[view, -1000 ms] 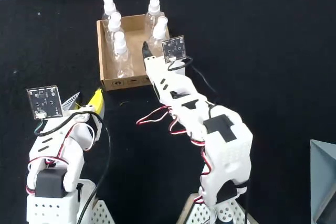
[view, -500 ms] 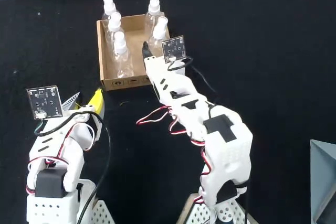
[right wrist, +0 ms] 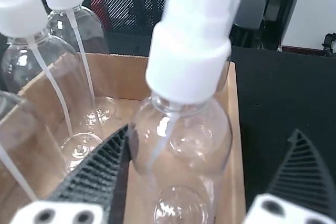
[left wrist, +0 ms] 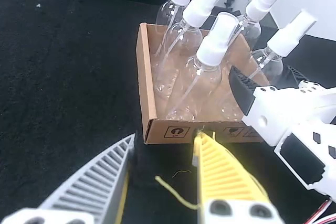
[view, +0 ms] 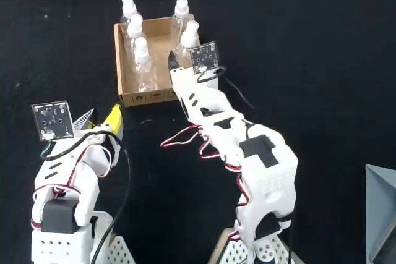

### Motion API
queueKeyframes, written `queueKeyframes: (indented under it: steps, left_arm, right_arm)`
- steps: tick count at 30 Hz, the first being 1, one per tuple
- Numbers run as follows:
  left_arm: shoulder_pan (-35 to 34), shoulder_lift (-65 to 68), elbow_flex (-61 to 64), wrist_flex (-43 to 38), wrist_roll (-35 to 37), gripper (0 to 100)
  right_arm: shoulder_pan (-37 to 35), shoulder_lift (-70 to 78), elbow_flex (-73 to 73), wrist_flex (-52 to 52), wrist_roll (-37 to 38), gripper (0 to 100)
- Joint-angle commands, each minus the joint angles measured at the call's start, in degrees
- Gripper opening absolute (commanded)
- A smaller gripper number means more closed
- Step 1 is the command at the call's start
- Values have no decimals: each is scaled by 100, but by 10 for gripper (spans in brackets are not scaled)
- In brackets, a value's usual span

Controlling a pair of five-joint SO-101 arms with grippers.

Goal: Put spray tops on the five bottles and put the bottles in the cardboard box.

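The cardboard box [view: 148,96] stands on the black table with several clear bottles upright in it, each with a white spray top. My right gripper [view: 185,54] reaches over the box's near right corner. In the right wrist view it [right wrist: 211,140] is open, its fingers wide on either side of the near right bottle [right wrist: 176,124], not touching it. That bottle [view: 187,36] stands in front of another [view: 180,10]. My left gripper [view: 99,119] is open and holds nothing, well above the table short of the box [left wrist: 152,129]. Its grey and yellow fingers [left wrist: 226,182] point at the box front.
A short thread [view: 145,122] lies on the cloth just in front of the box. A grey object [view: 380,214] stands at the near right corner. Open black table spreads to the left and right of the box.
The right arm's wrist has edged very slightly farther over the box. The left arm and the bottles have not moved.
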Motion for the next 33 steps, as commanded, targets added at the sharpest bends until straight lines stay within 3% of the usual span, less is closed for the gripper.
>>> queueKeyframes:
  steps: [1, 12, 33]
  left_arm:
    - [-57, -79, -66, -132, 9, 166]
    - [-57, -79, -66, -132, 9, 166]
    - [-57, -79, -66, -141, 9, 166]
  right_arm:
    - [123, -22, -338, 26, 53, 373]
    - [105, -822, 268, 79, 9, 373]
    - [-123, -901, 611, 70, 44, 372]
